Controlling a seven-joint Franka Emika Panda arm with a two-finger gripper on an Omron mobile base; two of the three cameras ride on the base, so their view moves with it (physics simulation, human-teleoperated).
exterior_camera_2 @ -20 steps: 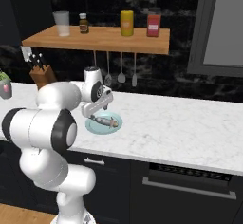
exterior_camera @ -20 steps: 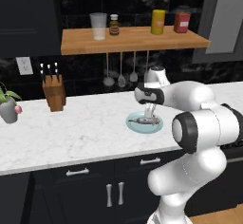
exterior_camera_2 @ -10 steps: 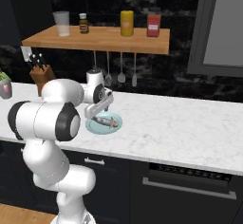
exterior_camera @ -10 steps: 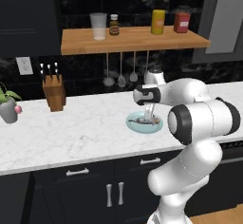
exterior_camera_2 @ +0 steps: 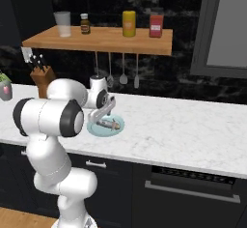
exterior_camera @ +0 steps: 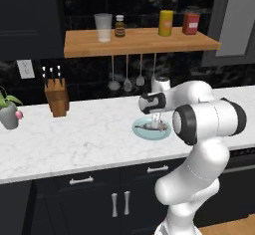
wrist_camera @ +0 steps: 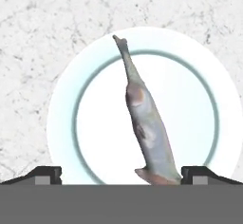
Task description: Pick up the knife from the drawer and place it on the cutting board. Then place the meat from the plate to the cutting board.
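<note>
The round pale blue-green plate [exterior_camera: 139, 130] [exterior_camera_2: 117, 129] [wrist_camera: 61, 104] rests on the white marble counter. On it lies the meat [exterior_camera: 151, 126] [exterior_camera_2: 109, 124] [wrist_camera: 145, 123], a greyish-brown elongated lump. My gripper [exterior_camera: 158, 121] [exterior_camera_2: 103, 116] [wrist_camera: 122, 175] hangs just above the plate, pointing down, open, its fingertips [wrist_camera: 47, 173] standing wide to either side of the meat's near end. Nothing is held. Two closed black drawer fronts [exterior_camera: 81, 180] [exterior_camera: 157, 169] with silver bar handles sit under the counter; which is the task's drawer I cannot tell. The knife and the cutting board are out of view.
A wooden knife block [exterior_camera: 57, 95] and a potted plant [exterior_camera: 8, 113] stand at the counter's left. Above the plate, a wooden shelf [exterior_camera: 139, 40] carries a glass and jars, with utensils [exterior_camera: 127, 74] hanging under it. A dark appliance front [exterior_camera_2: 193, 193] is lower right.
The arm's elbow has swung in over the counter's front edge, while the hand stayed above the plate. The gripper remains open.
</note>
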